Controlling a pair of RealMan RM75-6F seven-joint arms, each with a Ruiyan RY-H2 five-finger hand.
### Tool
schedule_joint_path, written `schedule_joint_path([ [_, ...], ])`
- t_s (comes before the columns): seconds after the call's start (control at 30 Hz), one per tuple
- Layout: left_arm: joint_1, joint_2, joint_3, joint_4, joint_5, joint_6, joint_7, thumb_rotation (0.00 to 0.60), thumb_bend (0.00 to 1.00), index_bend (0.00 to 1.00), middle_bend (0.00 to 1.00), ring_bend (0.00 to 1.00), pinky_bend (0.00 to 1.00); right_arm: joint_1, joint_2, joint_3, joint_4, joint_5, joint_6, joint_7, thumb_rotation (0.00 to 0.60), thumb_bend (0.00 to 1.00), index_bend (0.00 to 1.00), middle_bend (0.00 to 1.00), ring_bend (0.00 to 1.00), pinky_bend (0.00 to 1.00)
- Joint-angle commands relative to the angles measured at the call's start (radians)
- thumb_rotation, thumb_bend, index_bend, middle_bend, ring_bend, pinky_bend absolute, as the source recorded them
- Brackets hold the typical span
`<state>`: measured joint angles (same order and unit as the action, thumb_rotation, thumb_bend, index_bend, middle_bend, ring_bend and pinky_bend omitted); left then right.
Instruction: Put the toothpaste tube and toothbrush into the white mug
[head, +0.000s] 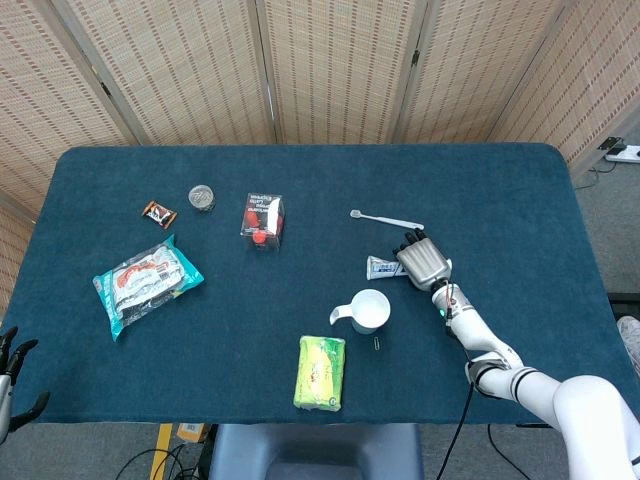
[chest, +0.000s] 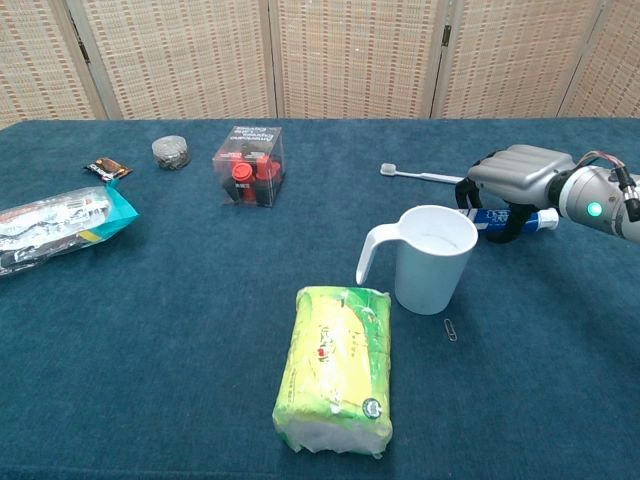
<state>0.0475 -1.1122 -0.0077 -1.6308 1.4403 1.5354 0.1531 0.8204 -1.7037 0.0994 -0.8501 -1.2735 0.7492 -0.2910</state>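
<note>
Nothing is in the white mug (chest: 432, 258) yet. My right hand (chest: 513, 177) curls over the toothpaste tube (chest: 512, 217), grasp unconfirmed; toothbrush (chest: 420, 175) lies untouched at frame centre-right.

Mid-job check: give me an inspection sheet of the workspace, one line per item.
Surface: table under a dark blue cloth.
Job's things: white mug upright, empty; toothpaste tube lying flat behind it; toothbrush lying flat further back.
Clutter: green packet, paper clip, clear box of red items, teal pouch, round tin, small snack wrapper.
Hands: right hand over the toothpaste tube, fingers curled around it, grip not confirmed; left hand off the table edge, holding nothing.
Cables: thin wires along the right wrist.
Surroundings: woven folding screens behind.
</note>
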Motion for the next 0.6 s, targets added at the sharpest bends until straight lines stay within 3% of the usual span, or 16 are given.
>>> schedule_joint_path([
  [0.03, 0.0, -0.001, -0.001, 0.001, -0.001, -0.001, -0.001, 0.6, 0.31, 0.19, 0.04, 0.04, 0.13, -0.001, -0.011, 0.001, 0.012, -0.007, 0.009, 0.004, 0.6, 0.22, 0.44, 0.44, 0.19, 0.16],
  [0.4, -0.002, -0.001, -0.002, 0.003, 0.0, -0.002, -0.005, 0.6, 0.31, 0.19, 0.04, 0.04, 0.13, -0.016, -0.013, 0.006, 0.029, -0.063, 0.083, 0.099, 0.6, 0.3, 0.64, 0.57, 0.31, 0.22],
  [0.6, -0.004, 0.001, -0.003, -0.003, 0.003, -0.001, 0.0, 0.6, 0.31, 0.19, 0.04, 0.04, 0.13, -0.038, 0.057, 0.046, -0.076, -0.089, 0.177, 0.243, 0.6, 0.3, 0.66, 0.59, 0.33, 0.23],
])
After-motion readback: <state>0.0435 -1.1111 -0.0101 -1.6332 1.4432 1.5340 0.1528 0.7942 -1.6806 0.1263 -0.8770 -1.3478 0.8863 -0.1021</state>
